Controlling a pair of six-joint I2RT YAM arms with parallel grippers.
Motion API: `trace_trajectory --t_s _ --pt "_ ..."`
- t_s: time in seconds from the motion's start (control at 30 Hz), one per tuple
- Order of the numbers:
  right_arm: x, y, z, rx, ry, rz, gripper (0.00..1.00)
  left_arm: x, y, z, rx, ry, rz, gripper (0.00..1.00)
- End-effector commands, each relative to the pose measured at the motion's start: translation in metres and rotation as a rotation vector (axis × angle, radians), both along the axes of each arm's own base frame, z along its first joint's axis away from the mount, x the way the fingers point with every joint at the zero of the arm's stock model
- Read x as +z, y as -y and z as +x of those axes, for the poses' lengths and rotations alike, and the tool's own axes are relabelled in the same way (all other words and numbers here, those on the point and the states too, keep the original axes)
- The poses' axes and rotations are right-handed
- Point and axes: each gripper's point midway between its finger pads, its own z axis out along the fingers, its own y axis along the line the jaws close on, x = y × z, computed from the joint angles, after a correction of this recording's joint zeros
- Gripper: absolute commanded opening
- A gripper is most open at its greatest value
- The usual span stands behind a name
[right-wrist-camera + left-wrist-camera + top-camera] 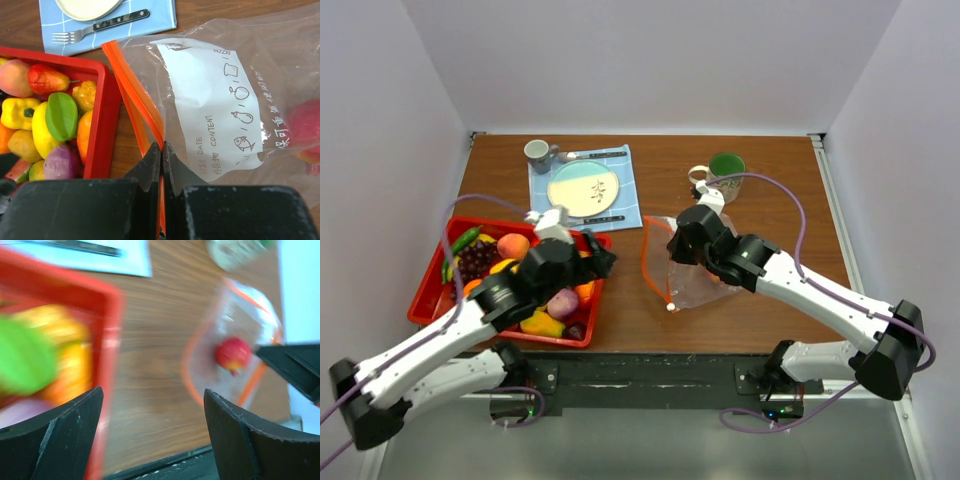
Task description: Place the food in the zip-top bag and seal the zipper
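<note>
The clear zip-top bag (705,285) lies on the table, right of the red tray (430,300). Its orange zipper (646,265) stands open toward the tray. My right gripper (161,146) is shut on the zipper strip (135,95) and holds the upper lip of the bag (200,100) raised. One red food piece (232,352) sits inside the bag. Several foods (55,115) fill the tray, among them a peach (513,245). My left gripper (152,392) is open and empty, over the table between the tray's right wall (107,340) and the bag's mouth. The left wrist view is blurred.
A blue placemat (620,160) with a plate (583,188), a fork (70,35) and a knife (122,19) lies behind the tray. A mug (535,150) stands at the back left and a green cup (725,168) behind the bag.
</note>
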Motion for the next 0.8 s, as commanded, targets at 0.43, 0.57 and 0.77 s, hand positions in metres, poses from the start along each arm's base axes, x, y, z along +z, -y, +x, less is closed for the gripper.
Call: trace_trajectory --t_s 0.43,0.57,0.77 --pt "0.007 -0.001 0.0 0.024 0.029 0.027 0.0 -0.097 -0.132 -0.048 0.558 -0.307 0.333 1.0" --pt "0.007 -0.004 -0.001 0.032 0.027 0.038 0.0 -0.109 -0.108 -0.033 0.458 -0.286 0.306 1.0" --pt "0.007 -0.003 -0.002 0.032 0.026 0.034 0.0 -0.133 -0.097 -0.028 0.393 -0.302 0.299 1.0"
